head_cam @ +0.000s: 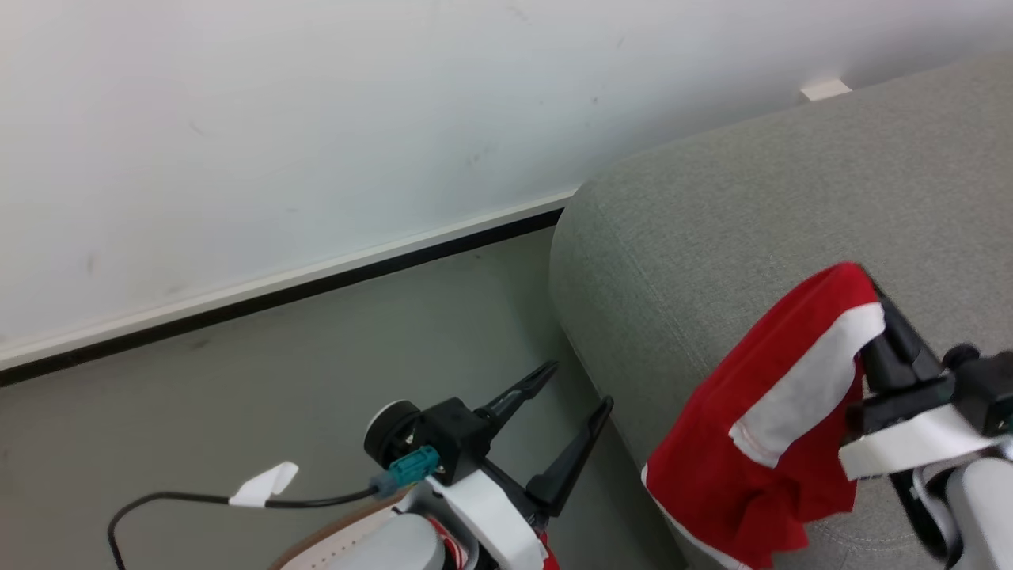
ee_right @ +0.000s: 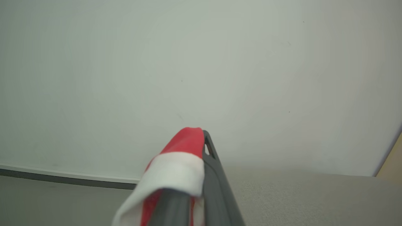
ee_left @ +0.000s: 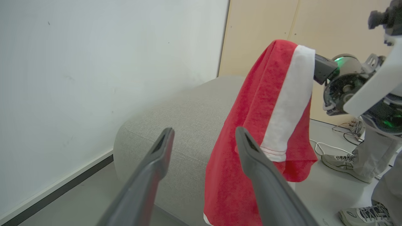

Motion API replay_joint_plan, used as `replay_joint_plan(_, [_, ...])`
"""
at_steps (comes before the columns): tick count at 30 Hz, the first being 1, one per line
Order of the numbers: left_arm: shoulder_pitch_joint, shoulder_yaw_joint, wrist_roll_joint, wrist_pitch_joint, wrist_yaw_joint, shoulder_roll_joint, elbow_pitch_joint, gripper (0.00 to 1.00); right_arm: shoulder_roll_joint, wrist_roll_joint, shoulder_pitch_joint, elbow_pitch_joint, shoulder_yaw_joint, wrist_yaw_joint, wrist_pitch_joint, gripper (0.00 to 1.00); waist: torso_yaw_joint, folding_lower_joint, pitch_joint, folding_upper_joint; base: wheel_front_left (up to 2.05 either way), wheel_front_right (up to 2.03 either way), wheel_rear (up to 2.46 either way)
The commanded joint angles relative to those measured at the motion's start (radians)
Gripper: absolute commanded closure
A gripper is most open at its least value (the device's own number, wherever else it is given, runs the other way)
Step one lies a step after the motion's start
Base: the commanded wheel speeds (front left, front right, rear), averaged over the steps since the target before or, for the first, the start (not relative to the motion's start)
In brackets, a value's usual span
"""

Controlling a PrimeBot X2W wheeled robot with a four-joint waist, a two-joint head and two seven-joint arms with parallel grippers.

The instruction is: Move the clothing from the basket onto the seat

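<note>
A white wall point(head_cam: 316, 119) is bounded below by a black-edged skirting board point(head_cam: 277, 286) above a grey floor point(head_cam: 237, 396). A person's grey trainers point(ee_left: 337, 161) are seen near loose cables point(ee_left: 323, 146), before a beige panel point(ee_left: 260, 25).

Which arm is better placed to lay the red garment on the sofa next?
Right, I think. The right arm has its jaws shut on the red garment, which hangs close by the sofa. The left arm has its jaws open and empty, lower, over the floor.

head: down onto sofa point(head_cam: 752, 198) | left wrist: same sofa, sidelong | right wrist: facing wall point(ee_right: 201, 62)
</note>
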Motion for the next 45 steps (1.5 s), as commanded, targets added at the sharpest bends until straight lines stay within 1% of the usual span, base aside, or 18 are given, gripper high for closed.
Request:
replay_joint_plan(1, [0.009,0.002,0.014,-0.003,-0.001,0.006,-0.003,0.00,-0.029,0.025,-0.051,0.012,0.007,-0.002,0.011,1.00,0.020,-0.0001,0.023,-0.0001,0.00,0.00,0.00])
replay_joint_plan(3, [0.000,0.002,0.018,-0.002,-0.003,0.019,-0.010,0.00,-0.091,0.030,-0.114,0.032,0.028,-0.002,0.036,1.00,0.041,-0.0001,0.053,-0.0001,0.00,0.00,0.00])
replay_joint_plan(6, [-0.018,0.006,0.029,0.005,-0.006,0.042,-0.026,0.00,-0.161,0.059,-0.216,0.059,0.047,-0.002,0.067,1.00,0.073,-0.0001,0.106,-0.0001,0.00,0.00,0.00])
replay_joint_plan(11, [-0.033,0.017,0.029,0.023,-0.007,0.084,-0.056,0.00,-0.250,0.109,-0.364,0.124,0.031,-0.002,0.106,1.00,0.111,-0.0001,0.184,-0.0001,0.00,0.00,0.00])
replay_joint_plan(16, [-0.060,0.026,0.039,0.040,-0.008,0.125,-0.094,0.00,-0.322,0.137,-0.507,0.232,-0.007,-0.002,0.118,1.00,0.146,-0.0001,0.270,-0.0001,0.00,0.00,0.00])
replay_joint_plan(18, [-0.071,0.031,0.043,0.049,-0.006,0.138,-0.112,0.00,-0.337,0.130,-0.559,0.267,-0.025,-0.002,0.125,1.00,0.160,-0.0001,0.306,-0.0001,0.00,0.00,0.00])
replay_joint_plan(21, [-0.090,0.040,0.047,0.065,-0.005,0.159,-0.136,0.00,-0.367,0.106,-0.642,0.316,-0.084,-0.002,0.117,1.00,0.176,-0.0001,0.359,-0.0001,0.00,0.00,0.00])
replay_joint_plan(23, [-0.101,0.045,0.050,0.074,-0.004,0.172,-0.152,0.00,-0.367,0.080,-0.683,0.350,-0.118,-0.002,0.116,1.00,0.185,-0.0001,0.392,-0.0001,0.00,0.00,0.00])
replay_joint_plan(26, [-0.112,0.054,0.053,0.083,0.000,0.196,-0.170,0.00,-0.363,0.031,-0.728,0.401,-0.143,-0.002,0.134,1.00,0.195,-0.0001,0.438,-0.0001,0.00,0.00,0.00])
replay_joint_plan(30, [-0.123,0.060,0.055,0.091,0.000,0.213,-0.185,0.00,-0.336,-0.010,-0.737,0.460,-0.125,-0.002,0.172,1.00,0.199,-0.0001,0.473,-0.0001,0.00,0.00,0.00])
replay_joint_plan(32, [-0.129,0.064,0.055,0.092,0.001,0.225,-0.195,0.00,-0.306,-0.034,-0.721,0.533,-0.115,-0.002,0.224,1.00,0.201,-0.0001,0.496,-0.0001,0.00,0.00,0.00])
replay_joint_plan(35, [-0.133,0.066,0.053,0.093,0.001,0.231,-0.200,0.00,-0.267,-0.022,-0.693,0.619,-0.119,-0.002,0.285,1.00,0.202,-0.0001,0.505,-0.0001,0.00,0.00,0.00])
replay_joint_plan(38, [-0.134,0.067,0.048,0.093,0.001,0.234,-0.198,0.00,-0.251,-0.017,-0.675,0.685,-0.113,-0.002,0.323,1.00,0.205,-0.0001,0.510,-0.0001,0.00,0.00,0.00])
replay_joint_plan(42, [-0.134,0.071,0.041,0.088,0.004,0.240,-0.192,0.00,-0.237,-0.005,-0.661,0.729,-0.107,-0.002,0.315,1.00,0.204,-0.0001,0.506,-0.0001,0.00,0.00,0.00])
replay_joint_plan(43, [-0.131,0.071,0.039,0.086,0.005,0.239,-0.189,0.00,-0.231,-0.002,-0.666,0.736,-0.106,-0.002,0.316,0.93,0.203,-0.0001,0.502,-0.0001,0.00,0.00,0.00])
replay_joint_plan(45, [-0.124,0.072,0.034,0.082,0.006,0.240,-0.183,0.00,-0.223,-0.002,-0.671,0.750,-0.094,-0.002,0.317,0.67,0.198,-0.0001,0.491,-0.0001,0.00,0.00,0.00])
